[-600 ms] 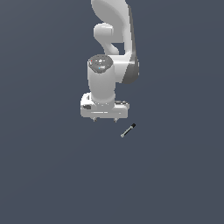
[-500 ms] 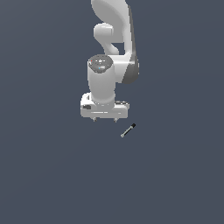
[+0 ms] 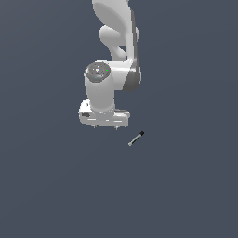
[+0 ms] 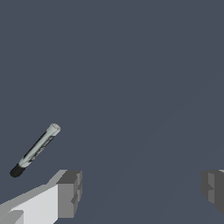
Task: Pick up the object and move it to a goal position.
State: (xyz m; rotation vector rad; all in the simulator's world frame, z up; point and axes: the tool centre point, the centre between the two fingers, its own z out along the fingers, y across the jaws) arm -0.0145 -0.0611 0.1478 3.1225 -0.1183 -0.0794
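The object is a tiny thin rod [image 3: 136,138], grey along its length with a black end, lying on the dark flat surface. It also shows in the wrist view [image 4: 35,150], lying slantwise. My gripper [image 3: 105,127] points down and is open and empty. Its two short fingertips [image 3: 95,126] show under the white hand. The rod lies apart from the gripper, to the exterior view's right and slightly nearer the camera. In the wrist view the two grey fingers [image 4: 69,194] stand wide apart, and the rod lies outside the gap between them [image 4: 142,189].
The white arm [image 3: 116,37] rises behind the gripper to the top of the exterior view. The surface is a plain dark grey-blue all around.
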